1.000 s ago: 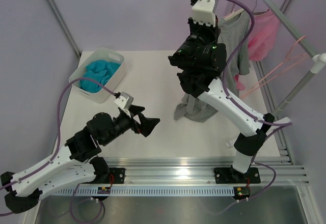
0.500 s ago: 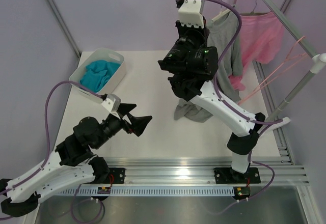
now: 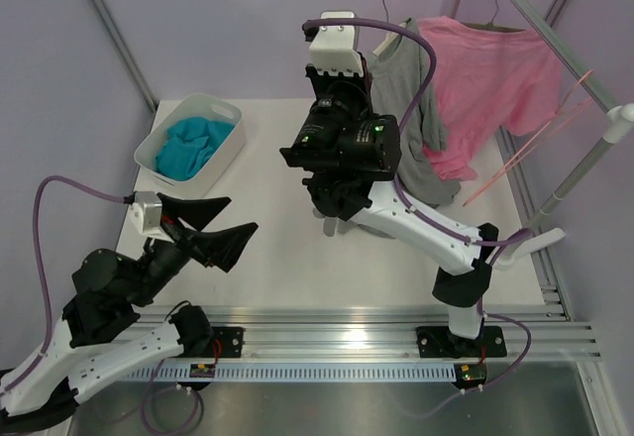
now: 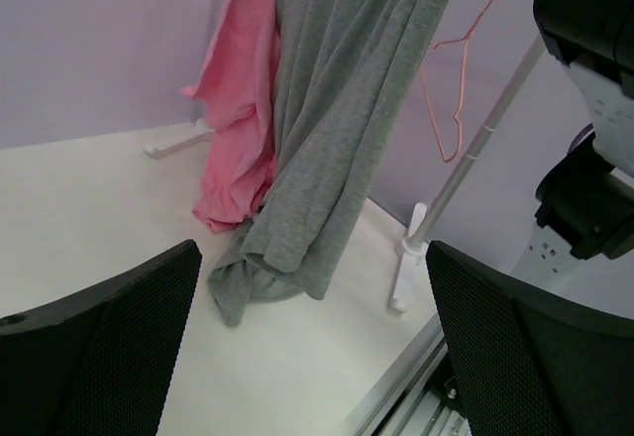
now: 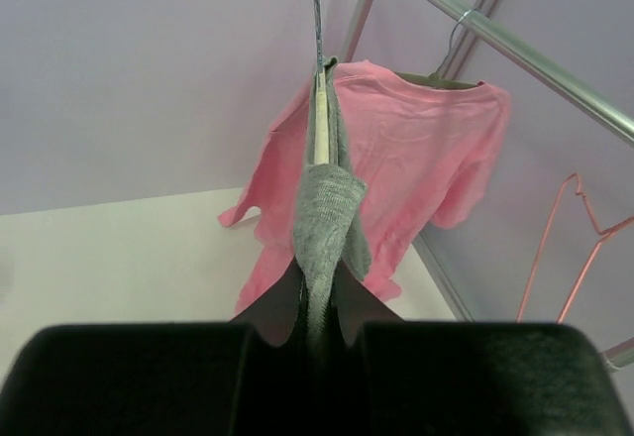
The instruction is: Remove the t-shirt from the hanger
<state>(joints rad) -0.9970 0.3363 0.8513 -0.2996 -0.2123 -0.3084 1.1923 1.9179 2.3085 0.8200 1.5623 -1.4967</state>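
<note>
The right gripper [image 5: 317, 302] is closed almost fully, pinching a fold of the grey t-shirt [image 5: 328, 208] between its fingers. The t-shirt hangs on the cream hanger [image 5: 320, 124] at the table's 1 o'clock, beside the pink t-shirt [image 3: 485, 69] on the metal rail [image 3: 555, 40]. Its lower end lies bunched on the table [image 3: 277, 159]. The left gripper [image 3: 231, 216] stands fully open and empty at 9 o'clock, well apart from the garment. A white basket [image 3: 218, 104] holding teal cloth [image 3: 188, 147] sits at 10 o'clock.
</note>
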